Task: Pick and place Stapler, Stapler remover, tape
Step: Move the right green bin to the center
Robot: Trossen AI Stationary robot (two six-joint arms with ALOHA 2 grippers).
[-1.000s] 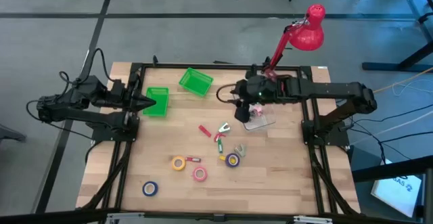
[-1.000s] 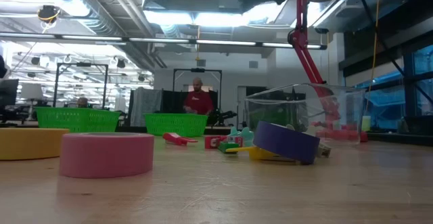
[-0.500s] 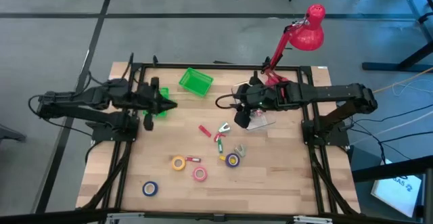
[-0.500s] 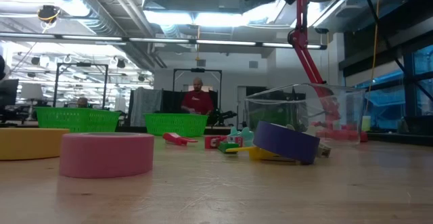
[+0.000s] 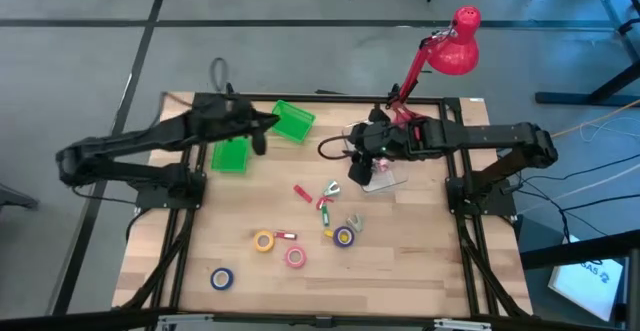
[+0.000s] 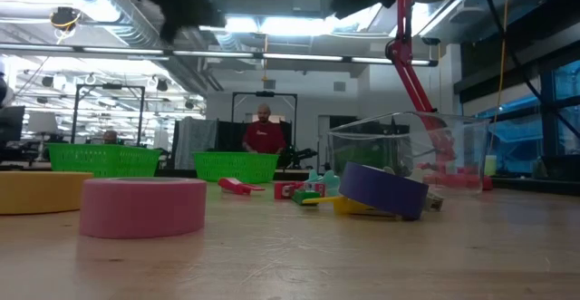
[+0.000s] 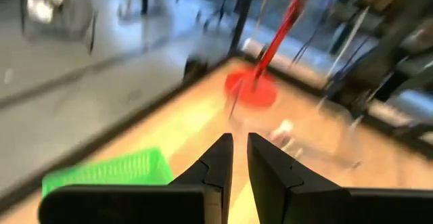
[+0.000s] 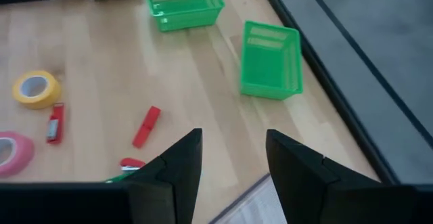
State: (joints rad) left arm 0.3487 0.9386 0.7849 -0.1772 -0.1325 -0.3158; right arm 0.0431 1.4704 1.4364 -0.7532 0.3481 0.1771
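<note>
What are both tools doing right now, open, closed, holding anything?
Left tool: fingers a narrow gap apart, nothing between them, above the green bins.
Right tool: open, empty, above the clear container.

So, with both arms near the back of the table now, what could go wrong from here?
1. The left gripper hangs between the two green bins, its narrow gap holding nothing; a low sweep might push a bin.
2. The right gripper is open and empty beside the clear container and the red lamp; a turn could bump either.
3. The small red and green items lie close together, so a grasp may catch two.
</note>
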